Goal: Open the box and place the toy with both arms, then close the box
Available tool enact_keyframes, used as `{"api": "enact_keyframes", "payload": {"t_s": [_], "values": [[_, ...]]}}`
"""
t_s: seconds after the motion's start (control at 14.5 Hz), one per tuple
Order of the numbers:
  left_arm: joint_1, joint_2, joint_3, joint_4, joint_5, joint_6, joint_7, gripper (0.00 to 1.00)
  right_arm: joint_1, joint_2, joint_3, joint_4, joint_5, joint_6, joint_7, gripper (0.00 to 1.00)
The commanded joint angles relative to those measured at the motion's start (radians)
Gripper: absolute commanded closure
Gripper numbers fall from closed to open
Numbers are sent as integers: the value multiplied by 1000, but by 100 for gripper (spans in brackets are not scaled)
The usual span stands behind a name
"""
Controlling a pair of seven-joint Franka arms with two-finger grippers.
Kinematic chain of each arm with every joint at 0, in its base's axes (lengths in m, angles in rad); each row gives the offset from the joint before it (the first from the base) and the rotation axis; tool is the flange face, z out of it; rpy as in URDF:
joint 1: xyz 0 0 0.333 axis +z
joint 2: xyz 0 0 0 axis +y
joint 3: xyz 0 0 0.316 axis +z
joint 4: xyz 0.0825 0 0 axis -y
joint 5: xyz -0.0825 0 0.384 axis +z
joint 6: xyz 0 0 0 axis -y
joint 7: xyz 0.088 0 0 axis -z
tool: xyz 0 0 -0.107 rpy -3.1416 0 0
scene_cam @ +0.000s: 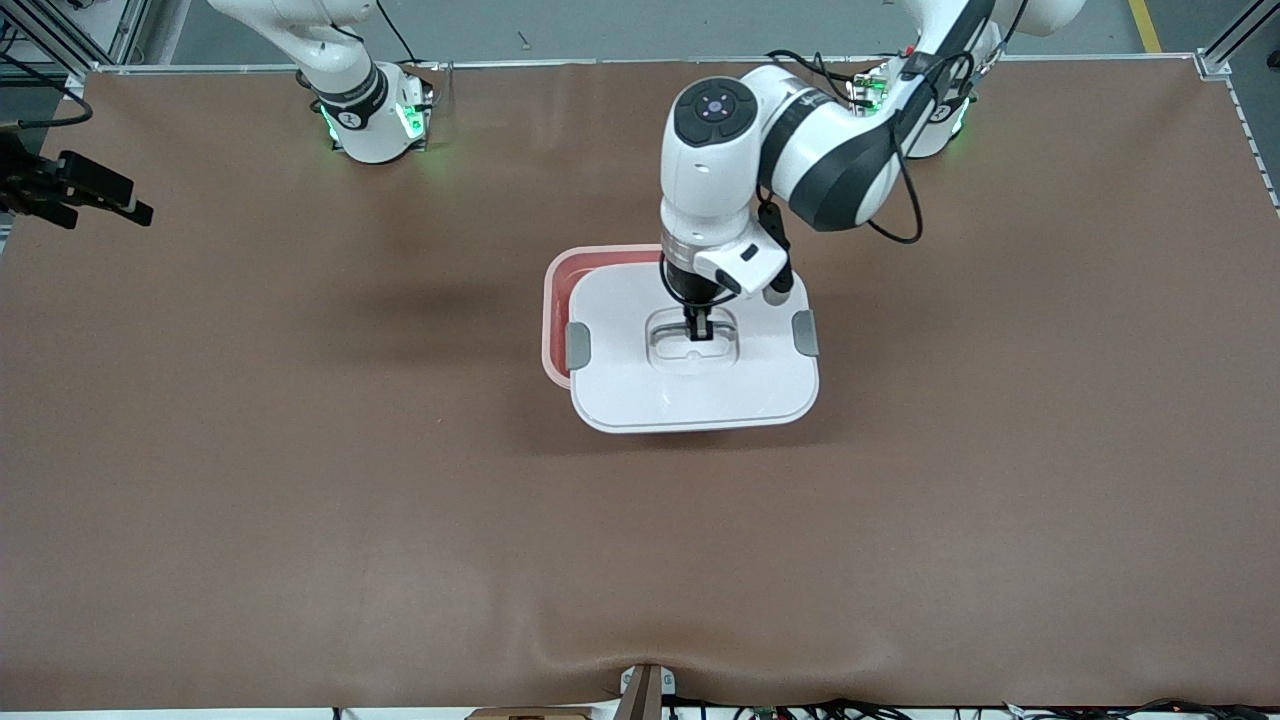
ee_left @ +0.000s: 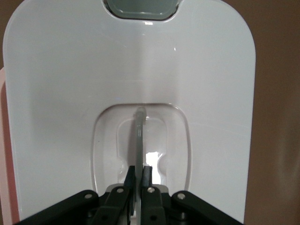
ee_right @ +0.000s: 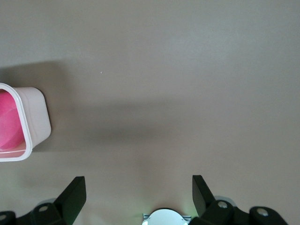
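From the front, the lid (scene_cam: 690,360) is held over the box (scene_cam: 556,300) at mid-bench, offset toward the camera. At the left wrist, the left pincer (ee_left: 138,174) is clamped on its handle (ee_left: 138,136). At the right wrist, the right pincer (ee_right: 138,194) is spread apart, and the toy (ee_right: 10,119) is seen inside the box.

White lid (scene_cam: 690,385) with grey clips (scene_cam: 578,345); pale pink box (ee_right: 35,117); hot-pink toy (ee_right: 9,119); brown table (scene_cam: 300,450).
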Motion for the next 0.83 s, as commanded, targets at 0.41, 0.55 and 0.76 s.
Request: {"api": "enact_keyframes", "payload": {"t_s": [0.41, 0.55, 0.76], "values": [[-66, 42, 2, 8, 37, 19, -75, 100, 70, 40, -23, 131, -97, -114, 56, 0], [-74, 53, 2, 8, 36, 24, -78, 100, 67, 41, -22, 104, -96, -79, 44, 0], [-85, 61, 2, -5, 37, 27, -79, 100, 78, 46, -22, 57, -87, 7, 43, 0]]}}
